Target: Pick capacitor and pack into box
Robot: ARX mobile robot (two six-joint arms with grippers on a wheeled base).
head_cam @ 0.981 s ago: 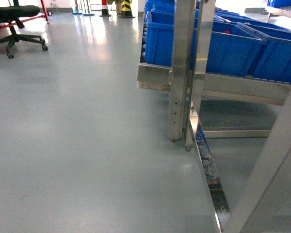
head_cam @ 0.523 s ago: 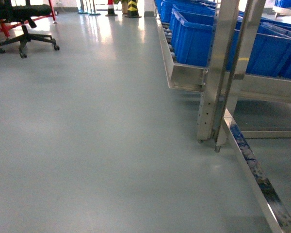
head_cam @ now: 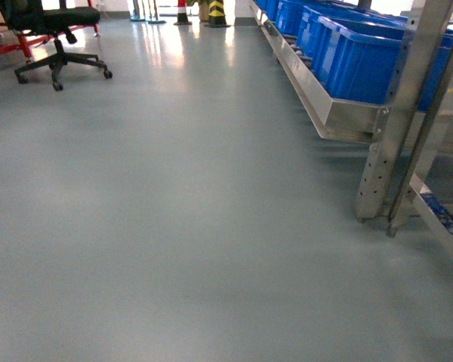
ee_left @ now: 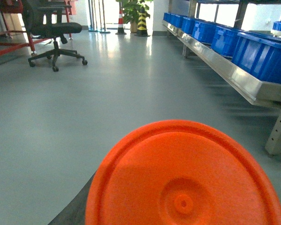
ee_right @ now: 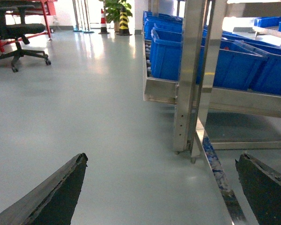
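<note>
The right claw (ee_right: 161, 187) is spread wide over bare floor (ee_right: 107, 140). No capacitor shows near it. The left claw's state I cannot tell.

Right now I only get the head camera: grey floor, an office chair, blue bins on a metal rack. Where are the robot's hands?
Observer: The right wrist camera shows the right gripper. Its two dark fingers stand wide apart at the bottom corners of that view, with only bare floor between them.
Operator: And what does the other wrist camera see?
Observer: A round orange disc fills the lower part of the left wrist view, so close to the lens that it hides whatever sits beneath it.
</note>
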